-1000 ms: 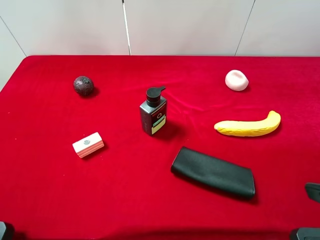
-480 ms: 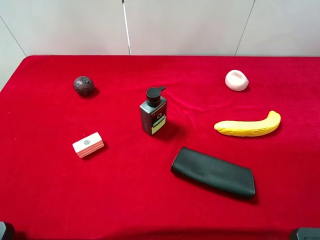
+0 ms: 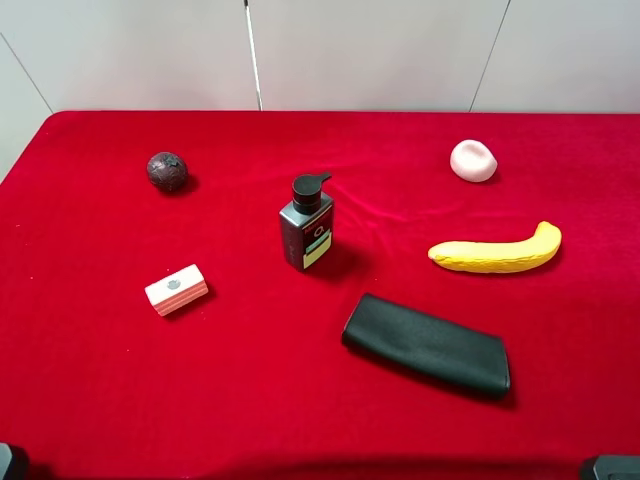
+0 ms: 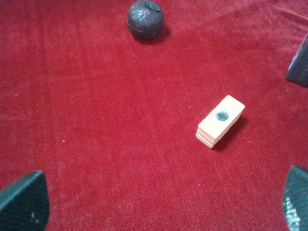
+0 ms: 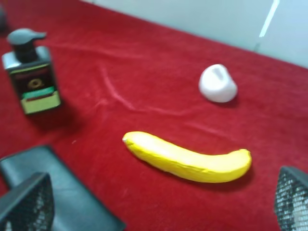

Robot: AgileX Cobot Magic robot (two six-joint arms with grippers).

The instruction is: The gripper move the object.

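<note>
The object, a long flat matte black pouch [image 3: 425, 345], lies on the red cloth at front right, with the banana [image 3: 497, 252] just behind it. The right wrist view shows one end of the pouch [image 5: 72, 197] close beside one fingertip. My right gripper [image 5: 159, 202] is open and empty, held above the cloth on the near side of the banana [image 5: 187, 158]. My left gripper [image 4: 161, 202] is open and empty above the cloth, short of a red-and-white block [image 4: 220, 121]. In the exterior high view only dark bits of the arms show at the bottom corners.
A dark pump bottle [image 3: 306, 224] stands mid-table. A dark round ball [image 3: 167, 170] lies at the back left and a white lump [image 3: 473, 160] at the back right. The red-and-white block [image 3: 176, 289] lies front left. The red cloth [image 3: 90, 380] covers the table.
A dark part of the right arm that showed at the right edge of the exterior high view one second ago has gone out of view. The objects have not moved.
</note>
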